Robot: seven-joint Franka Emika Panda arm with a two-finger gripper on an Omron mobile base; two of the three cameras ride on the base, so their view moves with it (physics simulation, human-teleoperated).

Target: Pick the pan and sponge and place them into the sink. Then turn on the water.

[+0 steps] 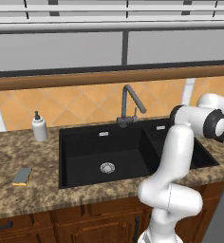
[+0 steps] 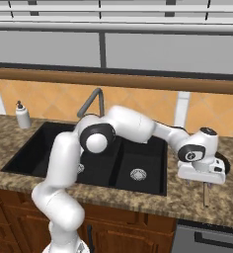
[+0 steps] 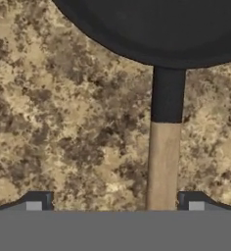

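Here the gripper [image 3: 115,206] hangs low over the right end of the bench [image 2: 187,195], jaws spread wide and empty. The pan [image 3: 156,27] lies flat on the stone, its tan handle running between the two fingertips [image 3: 35,202], closer to the right one. That offset is the likely trouble: closing as it stands could nudge the handle sideways and swing the pan round, or catch the wood off-centre so it tips when lifted. The sponge [image 1: 23,176] lies well apart on the bench left of the sink [image 1: 133,156], near a white soap bottle [image 1: 39,128]. The faucet [image 1: 130,104] runs dry. The bench is mottled brown granite, with orange tiles behind and wooden cabinets below.
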